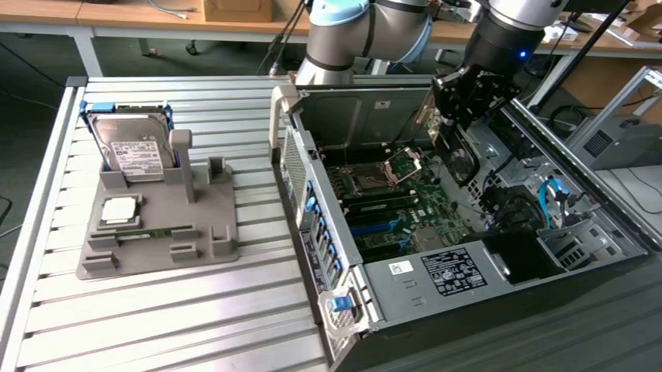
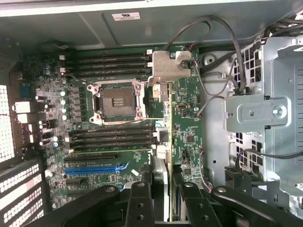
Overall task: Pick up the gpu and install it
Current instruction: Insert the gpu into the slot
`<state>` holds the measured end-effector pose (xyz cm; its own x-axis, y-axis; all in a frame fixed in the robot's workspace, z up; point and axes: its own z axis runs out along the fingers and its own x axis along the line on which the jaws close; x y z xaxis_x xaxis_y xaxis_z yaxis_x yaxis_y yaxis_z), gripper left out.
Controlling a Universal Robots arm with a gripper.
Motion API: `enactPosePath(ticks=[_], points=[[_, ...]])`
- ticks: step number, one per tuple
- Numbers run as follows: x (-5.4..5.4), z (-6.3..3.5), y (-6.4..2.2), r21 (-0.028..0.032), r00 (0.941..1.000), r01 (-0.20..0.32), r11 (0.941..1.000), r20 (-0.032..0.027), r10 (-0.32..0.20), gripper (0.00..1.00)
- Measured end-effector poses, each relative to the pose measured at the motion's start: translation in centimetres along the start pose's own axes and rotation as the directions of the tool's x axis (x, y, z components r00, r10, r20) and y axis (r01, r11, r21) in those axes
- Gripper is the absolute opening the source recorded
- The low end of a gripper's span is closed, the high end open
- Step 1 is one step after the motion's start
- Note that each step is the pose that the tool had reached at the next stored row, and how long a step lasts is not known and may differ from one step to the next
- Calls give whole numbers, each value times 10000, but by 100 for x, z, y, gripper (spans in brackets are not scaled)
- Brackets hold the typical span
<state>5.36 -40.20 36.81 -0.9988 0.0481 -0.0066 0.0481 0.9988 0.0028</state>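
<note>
Hanging over the open computer case (image 1: 414, 298) in the upper right of the exterior view, jaws pinched on the gpu (image 2: 163, 113). Card held on edge between the two black fingers (image 2: 139, 198), its silvery bracket at the end far from the jaws. Gpu sits over the motherboard (image 2: 189, 127); whether it touches the board I cannot tell. It runs just beside the bare CPU socket (image 2: 117, 101) and the rows of memory slots. Blue expansion slot (image 2: 94, 167) lies off to one side of the card, toward the jaws' end.

Case lies on its side, panel off, on a slatted grey metal table (image 1: 155, 325). On the exterior view's left, well apart from the case, a grey holder (image 1: 155, 256) carries a hard drive (image 1: 135, 147) standing upright in a blue frame, a processor chip (image 1: 119, 209) and a slim green memory stick (image 1: 145, 232).

Behind, along the upper edge: wooden benches (image 1: 124, 12), a cardboard box (image 1: 238, 9), loose cables.
</note>
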Motion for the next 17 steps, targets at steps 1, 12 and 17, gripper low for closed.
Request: enactPosePath(ticks=[1, 12, 17], points=[[0, 0, 0, -1, 9999, 165, 9999, -1, -165, 27], [-1, 0, 0, -13, 9813, 1924, 9813, -5, -1924, 27], [-1, 0, 0, -18, 9690, 2471, 9690, -5, -2471, 27]])
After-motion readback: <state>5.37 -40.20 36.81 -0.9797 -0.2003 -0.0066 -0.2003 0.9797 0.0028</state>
